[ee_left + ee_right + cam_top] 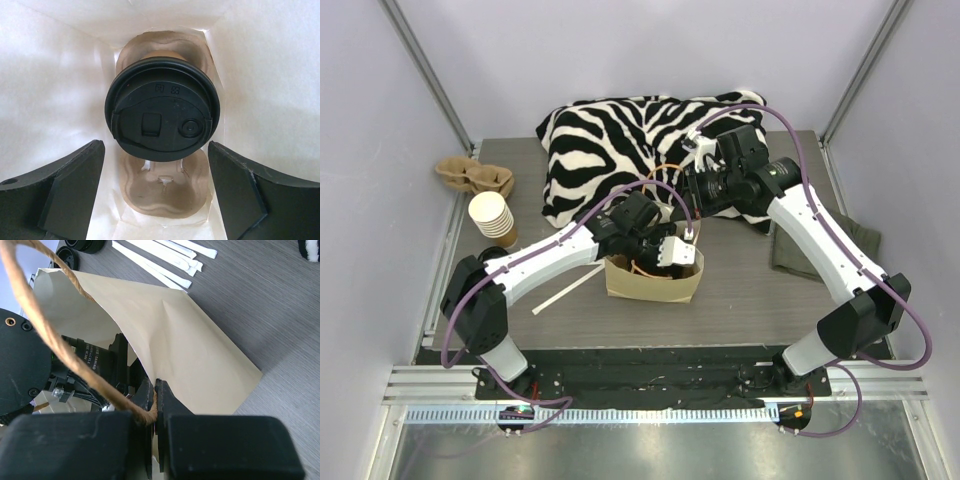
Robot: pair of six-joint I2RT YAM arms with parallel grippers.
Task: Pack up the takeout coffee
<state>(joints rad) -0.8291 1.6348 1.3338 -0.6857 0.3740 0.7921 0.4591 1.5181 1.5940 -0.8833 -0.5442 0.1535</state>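
Brown paper first: from above, the bag (655, 282) stands between my two arms. My left pincer (676, 254) reaches down into its mouth. My right pincer (693, 228) meets the bag's rim from the far side. A zebra cloth (620, 135) lies beyond my right pincer.

Through my left wrist, my left pincer (156, 146) has its fingers (75, 180) spread wide, touching nothing. Just below and between them the coffee (162, 107) sits upright at the bag's bottom, black lid facing me. It sits in the far pocket of a pulp carrier (165, 195). White bag walls (50, 90) rise on both sides of my fingers.

Through my right wrist, my right pincer (155, 392) is pressed together on the bag (195, 350) rim and its twine handle (47, 327). Beyond the bag, white sticks (165, 260) and black lids (67, 257) lie on the table (270, 305).
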